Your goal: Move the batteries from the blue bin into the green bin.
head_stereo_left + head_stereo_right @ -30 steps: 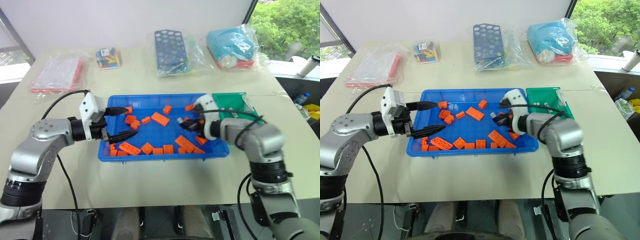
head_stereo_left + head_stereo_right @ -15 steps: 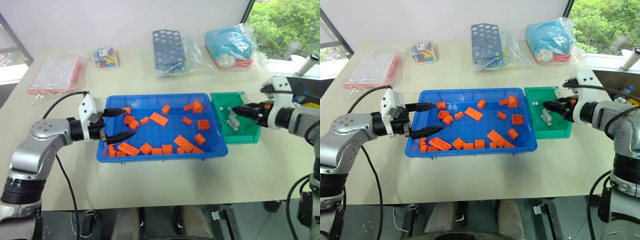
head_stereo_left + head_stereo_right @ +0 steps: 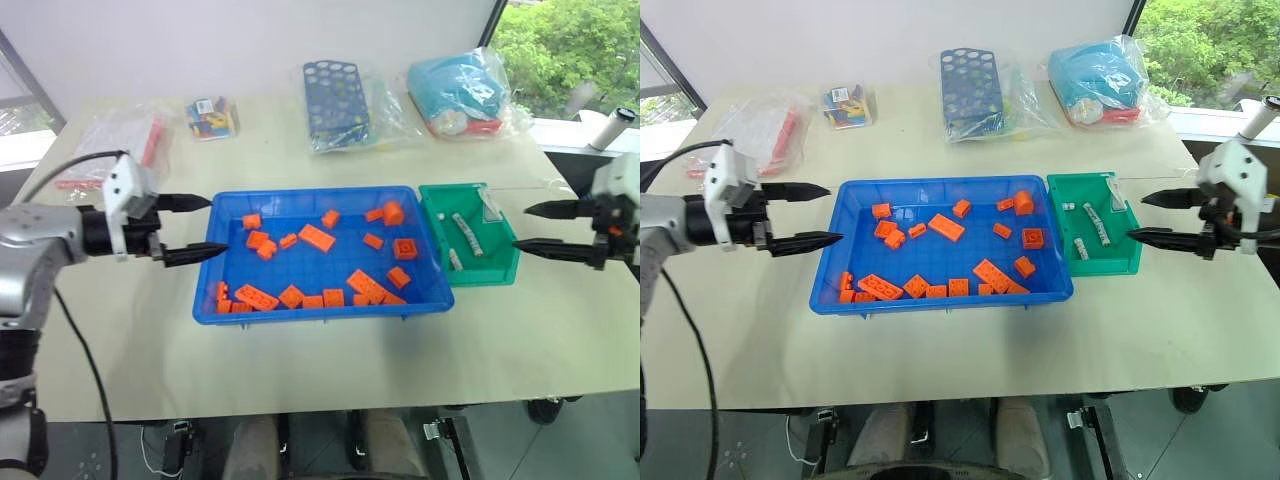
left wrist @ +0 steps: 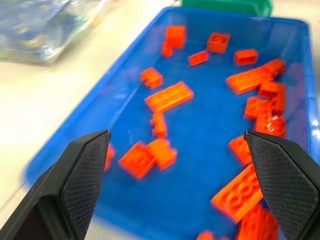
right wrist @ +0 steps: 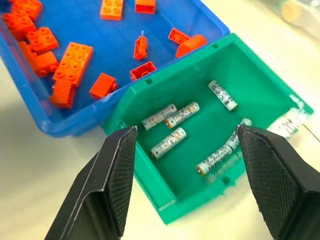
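Observation:
The blue bin [image 3: 320, 313] lies mid-table and holds scattered orange bricks [image 3: 320, 237]. Against its right end stands the green bin [image 3: 500, 272], with several batteries [image 5: 169, 142] lying loose on its floor, also seen from the head as batteries [image 3: 465, 232]. My right gripper [image 3: 520, 226] hovers just right of the green bin, open and empty, pointing toward it. Just outside the blue bin's left end, my left gripper [image 3: 218, 224] is open and empty too. In the left wrist view the left gripper [image 4: 176, 134] looks along the brick-filled tray.
Along the table's back edge lie a bagged blue rack with holes [image 3: 340, 100], a bagged light-blue item [image 3: 460, 90], a small box of coloured pieces [image 3: 212, 115] and a clear bag with red parts [image 3: 115, 140]. A white cylinder [image 3: 612, 128] stands off the far right.
My right gripper went from the blue bin to the green bin, opened, dropped a battery there, and pulled back to the right. My left gripper drew leftward out of the blue bin.

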